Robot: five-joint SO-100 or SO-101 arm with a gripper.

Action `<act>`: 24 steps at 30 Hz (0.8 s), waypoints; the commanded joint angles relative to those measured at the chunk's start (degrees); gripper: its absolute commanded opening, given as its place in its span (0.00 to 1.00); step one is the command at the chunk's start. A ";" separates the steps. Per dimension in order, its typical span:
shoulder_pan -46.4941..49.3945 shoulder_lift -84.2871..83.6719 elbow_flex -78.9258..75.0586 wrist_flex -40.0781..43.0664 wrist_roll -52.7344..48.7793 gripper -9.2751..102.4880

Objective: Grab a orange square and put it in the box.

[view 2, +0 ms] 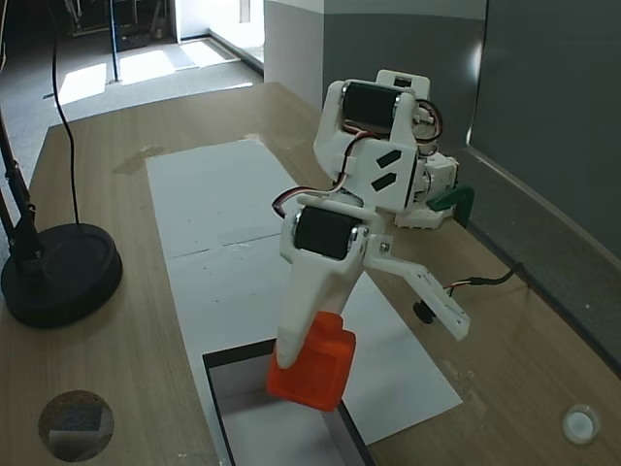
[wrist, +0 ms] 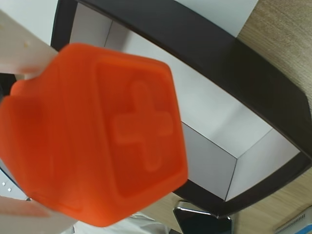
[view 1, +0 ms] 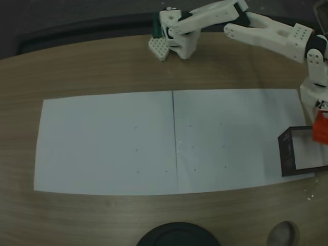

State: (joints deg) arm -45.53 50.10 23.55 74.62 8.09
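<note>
The orange square (wrist: 97,131) fills the left of the wrist view, a raised cross on the face turned to the camera. My gripper (view 2: 307,351) is shut on it; pale fingers (wrist: 22,46) show at its upper and lower left. The cube (view 2: 312,367) hangs just over the far rim of the box (view 2: 219,390), a dark-walled box with a pale inside. In a fixed view the cube (view 1: 321,128) sits at the right edge above the box (view 1: 287,154). Below the cube in the wrist view the box (wrist: 219,53) lies open.
Two white paper sheets (view 1: 107,143) cover the wooden table. A black round lamp base (view 2: 58,272) stands at the table's side, with its cable rising. The arm's base (view 1: 177,33) sits at the back edge. A dark flat object (wrist: 202,222) lies just outside the box.
</note>
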 commanded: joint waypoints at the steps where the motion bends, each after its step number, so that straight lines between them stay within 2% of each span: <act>1: -0.09 2.72 -4.22 -1.14 0.09 0.20; 17: 3.96 2.81 -4.22 -1.32 0.09 0.21; 24: 4.66 2.72 -4.13 -0.88 0.09 0.36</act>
State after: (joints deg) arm -41.22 50.10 23.55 74.62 8.09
